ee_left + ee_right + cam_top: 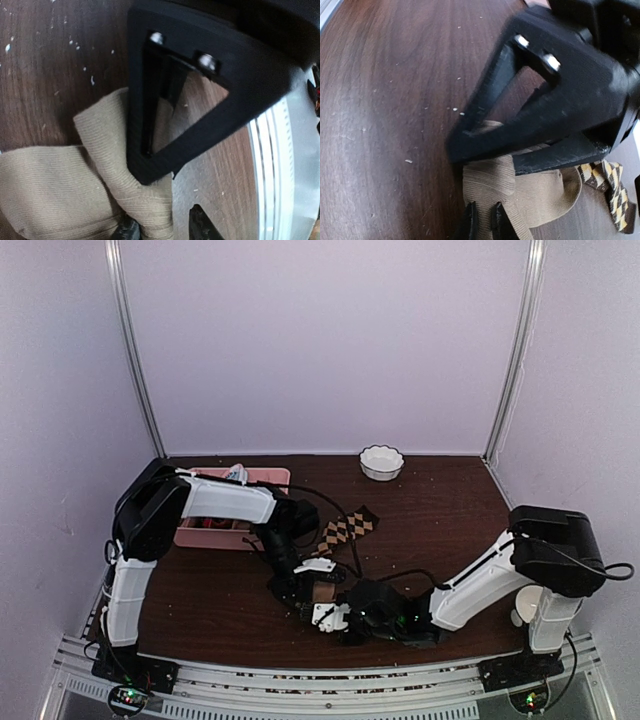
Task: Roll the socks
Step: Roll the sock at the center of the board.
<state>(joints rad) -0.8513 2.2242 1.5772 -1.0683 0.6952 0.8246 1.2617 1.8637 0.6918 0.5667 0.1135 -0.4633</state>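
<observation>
Near the table's [450,520] front edge, the right gripper [483,220] pinches the bunched tan sock [540,192]. The left gripper [162,227] stands part-open over a fold. Just beyond lies the argyle sock [350,528]. Rolling seems barely begun; the left needs a fresh grip next.

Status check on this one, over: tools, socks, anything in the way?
Copy: right tool shut on tan sock; left tool open astride it. Argyle sock ungripped, unrolled. Tools crowd each other.
</observation>
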